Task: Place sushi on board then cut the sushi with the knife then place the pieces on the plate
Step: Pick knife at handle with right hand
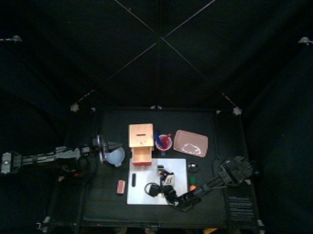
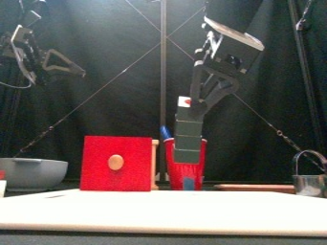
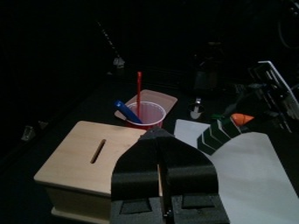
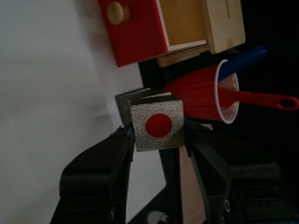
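Right gripper (image 4: 159, 138) clamped on sushi roll (image 4: 158, 124). The roll's red-dot end shows, the rest is visible too. Roll hangs above white board (image 2: 166, 212), partly covering red cup (image 2: 185, 178). Left gripper (image 3: 162, 149) has its jaws pressed together, by the table's left.

Bowl (image 1: 113, 157), box (image 1: 141, 137), cup (image 1: 163, 143), tray (image 1: 192, 143) left to right behind the board (image 1: 175, 165).
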Robot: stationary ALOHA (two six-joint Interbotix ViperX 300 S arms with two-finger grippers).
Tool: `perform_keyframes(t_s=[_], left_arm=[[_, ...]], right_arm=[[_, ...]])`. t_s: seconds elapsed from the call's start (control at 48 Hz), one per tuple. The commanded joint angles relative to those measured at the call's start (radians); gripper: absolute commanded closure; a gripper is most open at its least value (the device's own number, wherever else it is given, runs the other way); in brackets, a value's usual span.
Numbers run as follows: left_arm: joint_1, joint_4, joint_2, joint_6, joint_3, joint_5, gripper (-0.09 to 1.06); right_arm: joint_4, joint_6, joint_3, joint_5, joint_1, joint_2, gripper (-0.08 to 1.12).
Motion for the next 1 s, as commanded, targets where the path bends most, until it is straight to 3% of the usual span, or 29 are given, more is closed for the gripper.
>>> perform_keyframes(t_s=[0.021,0.438,0.771,1.0], left_arm=[[0.002,0.002,0.003,-0.002,-0.011,-0.009,0.96],[0.002,0.000,0.003,-0.002,-0.005,-0.009,0.96],[0.002,0.000,0.005,-0.003,0.006,-0.009,0.96],[0.003,0.000,0.003,-0.003,0.014,-0.009,0.96]], right_arm=[[-0.020,0.025,-0.057,0.031,0.018,0.015,0.36],[-0.031,0.018,-0.106,0.120,0.028,0.087,0.35],[-0.008,0.023,-0.101,0.083,0.020,0.107,0.11],[0.006,0.023,-0.130,0.075,0.028,0.110,0.09]])
